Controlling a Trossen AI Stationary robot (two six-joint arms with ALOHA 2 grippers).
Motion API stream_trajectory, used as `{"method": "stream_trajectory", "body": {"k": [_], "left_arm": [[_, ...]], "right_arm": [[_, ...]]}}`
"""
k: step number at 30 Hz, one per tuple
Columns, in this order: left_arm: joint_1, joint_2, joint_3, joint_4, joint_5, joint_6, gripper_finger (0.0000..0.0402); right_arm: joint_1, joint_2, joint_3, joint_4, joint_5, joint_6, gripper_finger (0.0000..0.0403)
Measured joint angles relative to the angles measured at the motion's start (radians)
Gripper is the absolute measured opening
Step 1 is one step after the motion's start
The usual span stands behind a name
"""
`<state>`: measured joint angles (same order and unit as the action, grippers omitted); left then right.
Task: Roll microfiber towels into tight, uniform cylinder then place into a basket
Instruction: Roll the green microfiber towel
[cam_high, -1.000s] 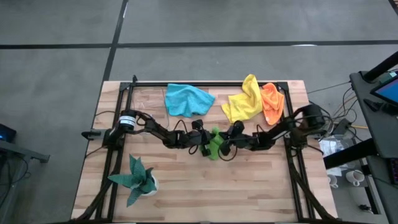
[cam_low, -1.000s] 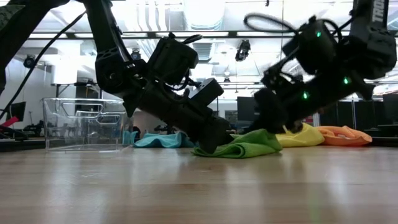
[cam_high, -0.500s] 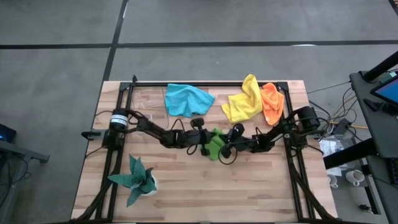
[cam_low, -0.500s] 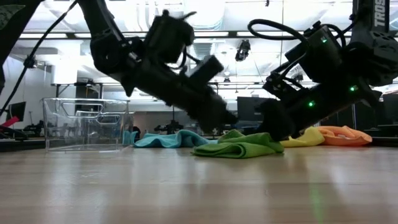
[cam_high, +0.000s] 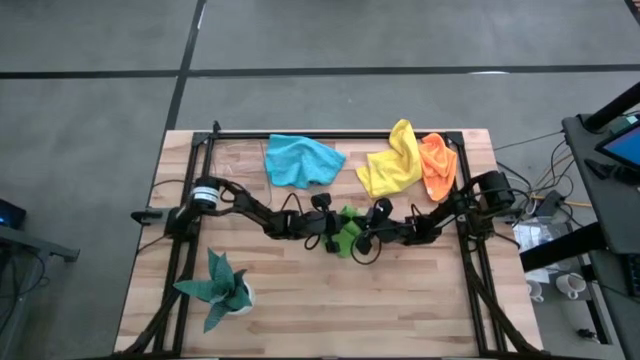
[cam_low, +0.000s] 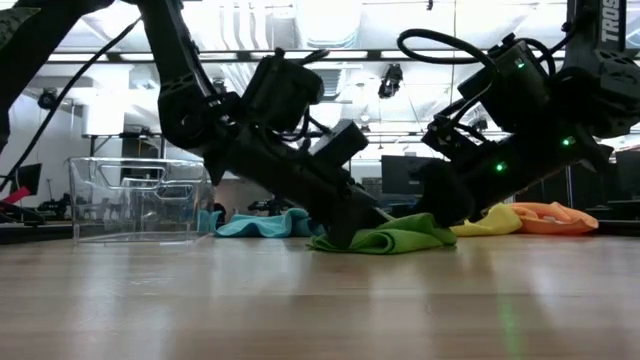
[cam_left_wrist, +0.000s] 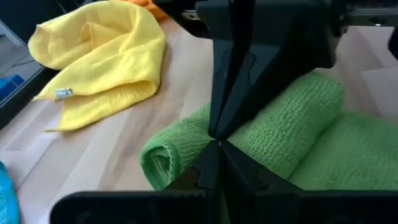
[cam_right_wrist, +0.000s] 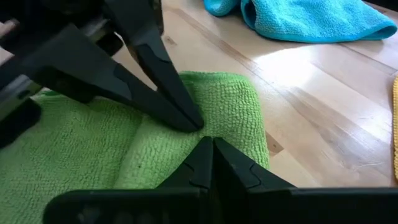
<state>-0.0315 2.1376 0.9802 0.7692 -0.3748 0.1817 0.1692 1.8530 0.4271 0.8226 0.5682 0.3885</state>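
— What lies around the wooden surface (cam_high: 300, 290)?

— A grey floor (cam_high: 90, 110) crossed by dark seams, seen from above. A black metal frame (cam_high: 190, 215) runs along the surface's edges, and a dark teal spiky-leaved plant (cam_high: 218, 285) in a white pot stands near one front corner.

— And to the side?

— A dark desk (cam_high: 600, 150) with a screen, cables trailing down, and white mugs (cam_high: 560, 288) on the floor.

— The room behind?

— Long ceiling lights (cam_low: 370, 55) glow over an open workspace with dark monitors (cam_low: 400, 172) in the distance.

Half-rolled lime green towel (cam_high: 346, 231) mid-table; blue (cam_high: 302, 159), yellow (cam_high: 392, 160), orange (cam_high: 437, 164) towels crumpled behind.
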Motion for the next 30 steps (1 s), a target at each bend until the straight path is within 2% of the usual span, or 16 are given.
{"method": "stream_trajectory", "body": {"k": [6, 15, 18, 26, 30], "left_arm": [[0.004, 0.002, -0.003, -0.009, 0.004, -0.026, 0.0], [0.005, 0.001, -0.004, -0.013, 0.002, -0.028, 0.0], [0.005, 0.001, -0.004, -0.013, 0.003, -0.028, 0.0], [0.005, 0.002, -0.003, -0.014, 0.004, -0.029, 0.0], [0.005, 0.002, -0.003, -0.014, 0.004, -0.029, 0.0]], "right_arm": [[0.003, -0.034, -0.005, -0.018, -0.009, -0.046, 0.0008], [0.043, -0.226, -0.041, -0.116, -0.01, -0.055, 0.0008], [0.056, -0.226, -0.057, -0.111, -0.009, -0.036, 0.0008], [0.056, -0.099, -0.063, -0.093, -0.051, 0.072, 0.0008], [0.064, -0.14, -0.057, -0.136, -0.068, 0.051, 0.0009]]}}
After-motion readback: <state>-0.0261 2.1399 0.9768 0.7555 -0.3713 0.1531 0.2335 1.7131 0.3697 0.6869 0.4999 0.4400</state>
